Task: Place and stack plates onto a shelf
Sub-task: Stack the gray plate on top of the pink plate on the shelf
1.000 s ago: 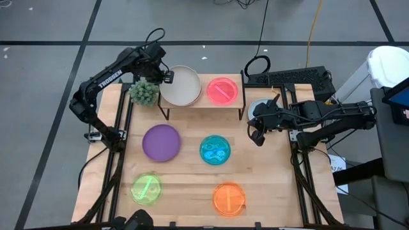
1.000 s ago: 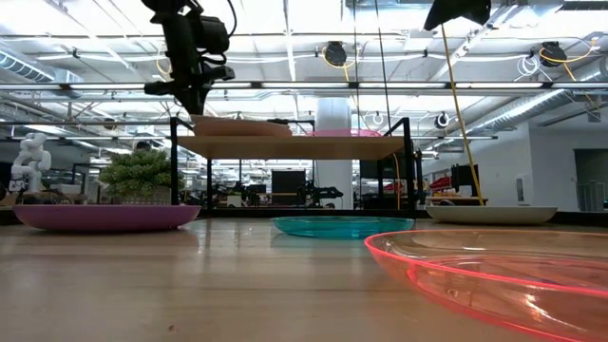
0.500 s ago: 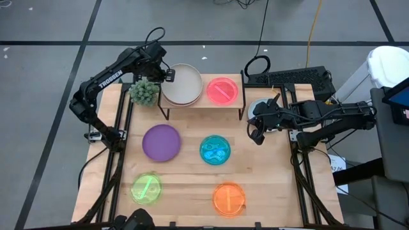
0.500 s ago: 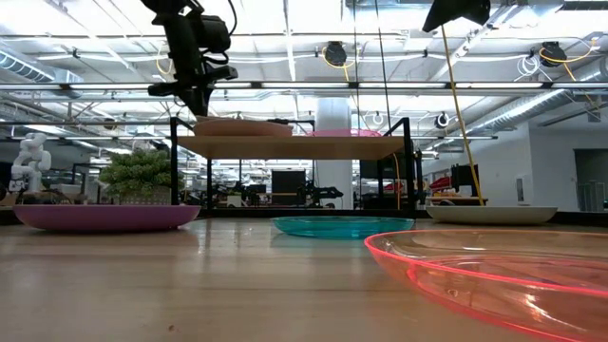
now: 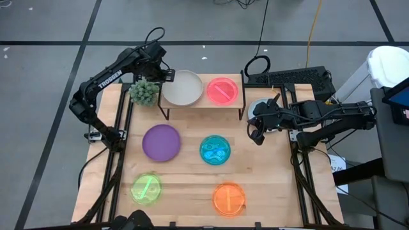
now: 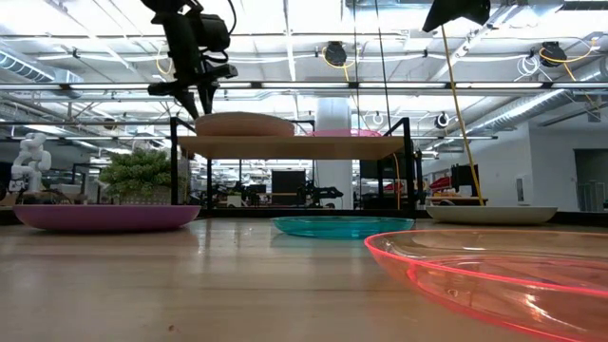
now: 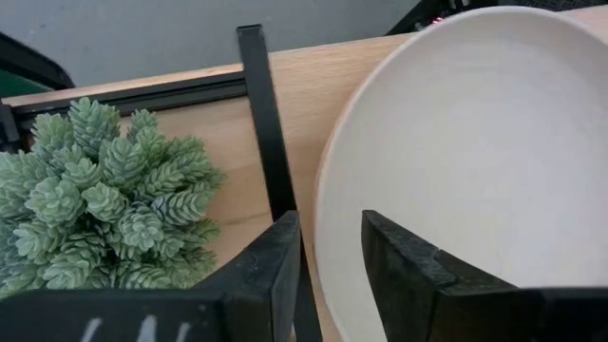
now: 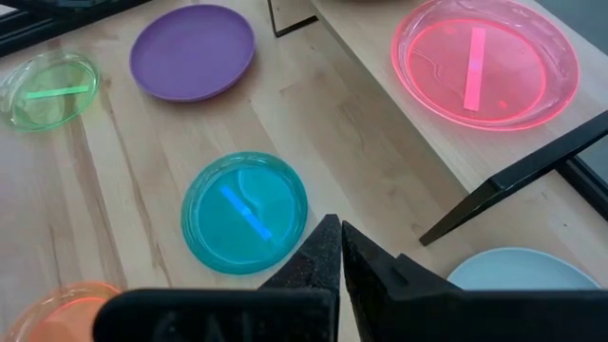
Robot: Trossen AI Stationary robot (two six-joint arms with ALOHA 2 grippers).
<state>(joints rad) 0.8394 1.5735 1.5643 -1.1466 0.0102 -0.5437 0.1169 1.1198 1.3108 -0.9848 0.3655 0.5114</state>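
two plates are sitting on the shelf [image 5: 203,102]: the cream-white plate [image 5: 182,87] on its left half and the hot pink plate [image 5: 222,90] on its right half, lying side by side. a second ago the cream-white plate was lying tipped, its left rim lifted in the fingers; now it is lying flat on the wood. the left gripper [image 5: 165,75] is hovering at that plate's left rim, and its fingers [image 7: 269,271], pinched on the rim a second ago, are now standing apart with the rim between them, no longer clamping it. just left of the shelf, the small green plant [image 5: 144,92] is sitting where it was.

on the table [image 5: 185,191] nearer the camera, the purple plate [image 5: 161,142] and the blue plate [image 5: 215,150] are lying in a row, with the green plate [image 5: 146,189] and the orange plate [image 5: 228,199] nearest; none of them is shifting. the grey-blue plate [image 5: 257,107] is lying to the right of the shelf, partly under the right arm. the right gripper [image 5: 255,135] is waiting over the table's right side, fingers pressed together on nothing, unchanged.
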